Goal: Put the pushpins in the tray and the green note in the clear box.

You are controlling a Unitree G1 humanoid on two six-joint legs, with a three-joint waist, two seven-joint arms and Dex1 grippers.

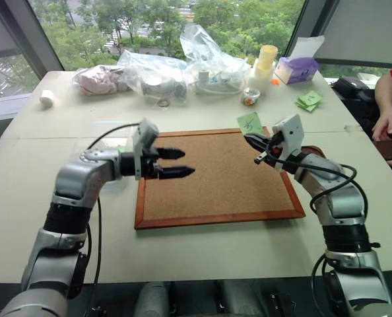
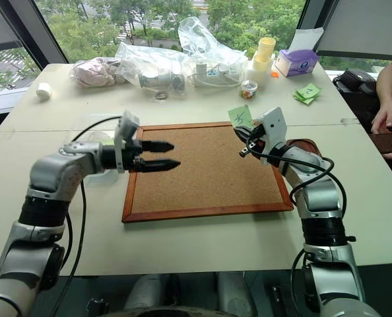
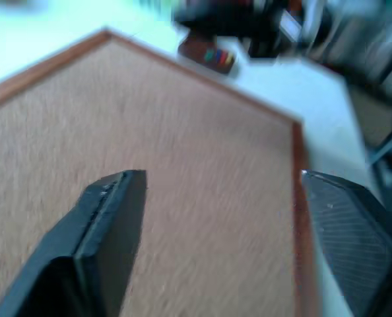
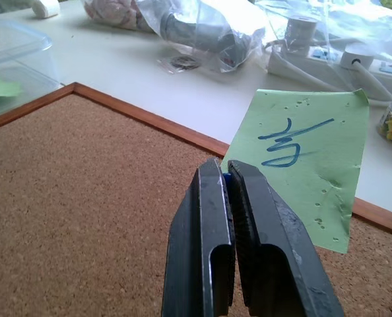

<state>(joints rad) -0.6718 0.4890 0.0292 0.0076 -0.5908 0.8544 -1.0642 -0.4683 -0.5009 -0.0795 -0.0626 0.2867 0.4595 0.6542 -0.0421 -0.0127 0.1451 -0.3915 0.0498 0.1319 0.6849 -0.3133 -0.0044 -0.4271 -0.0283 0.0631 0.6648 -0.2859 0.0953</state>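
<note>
Jaws on the right gripper (image 4: 230, 173) are pressed together on something small and blue, probably a pushpin, with the green note (image 4: 301, 158) hanging from it above the far right corner of the cork board (image 1: 216, 178). The left gripper (image 1: 179, 162) hovers over the board's left part with its jaws apart and nothing between them.

Risk lies in that pinch. The note seems held only by the pin through it, so a quick swing could let it slip off and fall on the board or desk (image 1: 202, 251). If the jaws release over the wrong container, pin and note go in together, and they still need separating. The paper is thin and already perforated, so a pull from the left gripper could tear it.

The tray (image 3: 206, 54) sits on the desk beside the board's right edge, behind the right arm, and holds several coloured pushpins (image 3: 219, 57). The clear box (image 4: 14, 66) stands just beside the board's left edge and already has something green in it. A small jar of pins (image 1: 250, 97) stands farther back near the plastic bags (image 1: 183, 66).
</note>
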